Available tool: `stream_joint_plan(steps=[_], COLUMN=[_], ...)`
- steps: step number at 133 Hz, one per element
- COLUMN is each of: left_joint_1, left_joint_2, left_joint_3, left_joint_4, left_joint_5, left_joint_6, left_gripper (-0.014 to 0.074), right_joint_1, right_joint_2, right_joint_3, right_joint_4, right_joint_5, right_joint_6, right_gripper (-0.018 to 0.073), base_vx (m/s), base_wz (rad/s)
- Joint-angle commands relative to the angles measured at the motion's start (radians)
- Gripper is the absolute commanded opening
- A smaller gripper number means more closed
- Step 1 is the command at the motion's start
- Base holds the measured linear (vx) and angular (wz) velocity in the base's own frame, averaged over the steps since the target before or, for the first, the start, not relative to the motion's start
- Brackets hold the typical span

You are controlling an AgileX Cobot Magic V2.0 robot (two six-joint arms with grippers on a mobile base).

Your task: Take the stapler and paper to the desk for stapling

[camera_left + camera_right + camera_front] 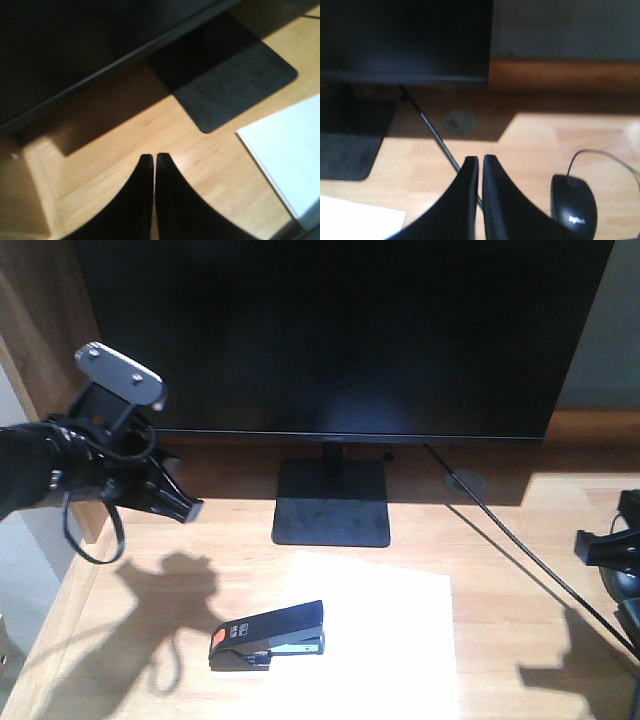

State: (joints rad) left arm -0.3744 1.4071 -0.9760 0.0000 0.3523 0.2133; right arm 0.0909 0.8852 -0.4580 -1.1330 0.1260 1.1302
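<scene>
My left gripper (154,159) has its fingers pressed together on nothing and hangs above bare desk (480,570) to the left of the monitor stand (332,502); my right gripper (480,161) is likewise closed and empty, hovering near the mouse (574,205) at the desk's right edge. The stapler (268,635) already lies on the paper (390,640) at front centre, so I judge the fetching done. Next I would open one gripper, come over the stapler and press down.
</scene>
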Motion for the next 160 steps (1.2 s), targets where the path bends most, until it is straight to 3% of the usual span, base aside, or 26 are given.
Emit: stream_joint_plan(steps=[1, 20, 49, 65, 125, 160], left_joint_1=[-0.001, -0.001, -0.001, -0.001, -0.001, -0.001], left_joint_2=[-0.070, -0.153, -0.369, -0.505, -0.969, -1.067], left_joint_3=[-0.015, 0.055, 0.265, 0.372, 0.633, 0.646], left_joint_4=[0.133, 0.165, 0.165, 0.165, 0.165, 0.165], left_joint_5=[-0.053, -0.118, -0.363, -0.422, -0.361, -0.302], left_joint_6=[-0.139, -0.170, -0.169, -0.165, -0.163, -0.163], left_gripper=[-0.0006, -0.0006, -0.0006, -0.0006, -0.0006, -0.0006], right_joint_1=[0.000, 0.000, 0.000, 0.000, 0.000, 0.000], right_joint_2=[-0.055, -0.139, -0.313, -0.425, -0.684, -0.684], right_joint_3=[-0.027, -0.025, 0.004, 0.046, 0.244, 0.246], right_joint_4=[-0.009, -0.007, 0.003, 0.002, -0.001, -0.001], right_joint_5=[-0.015, -0.015, -0.024, -0.027, -0.024, -0.007], right_joint_6=[-0.011, -0.011, -0.008, -0.008, -0.008, -0.008], right_gripper=[-0.0010, -0.0010, -0.0010, -0.0010, -0.0010, -0.0010], base_vx=[0.00, 0.00, 0.00, 0.00, 0.00, 0.00], base_wz=[0.00, 0.00, 0.00, 0.00, 0.00, 0.00])
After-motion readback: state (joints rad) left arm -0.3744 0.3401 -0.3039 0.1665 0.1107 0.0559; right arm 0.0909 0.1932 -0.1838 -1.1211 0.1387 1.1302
